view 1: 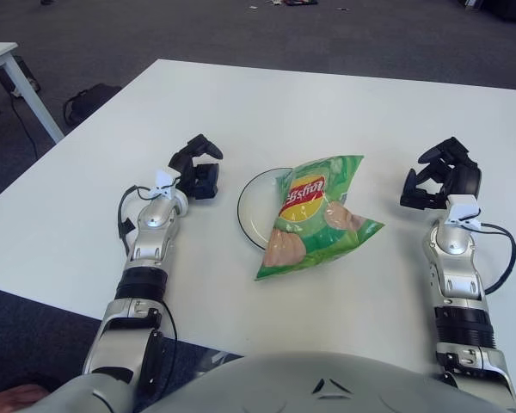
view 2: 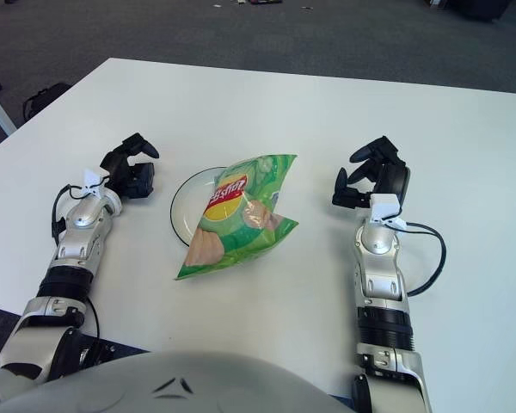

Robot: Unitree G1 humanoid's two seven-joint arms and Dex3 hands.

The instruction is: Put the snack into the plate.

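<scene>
A green chip bag (view 1: 314, 217) lies across a white plate with a dark rim (view 1: 251, 206) in the middle of the white table; its lower end hangs over the plate's near edge onto the table. It also shows in the right eye view (view 2: 238, 215). My left hand (view 1: 198, 168) rests on the table just left of the plate, fingers relaxed and empty. My right hand (view 1: 443, 176) rests to the right of the bag, a hand's width away, fingers relaxed and empty.
The white table (view 1: 327, 112) stretches far behind the plate. A second white table's corner (view 1: 0, 60) stands at the far left over dark carpet. A black cable (view 1: 499, 258) loops beside my right forearm.
</scene>
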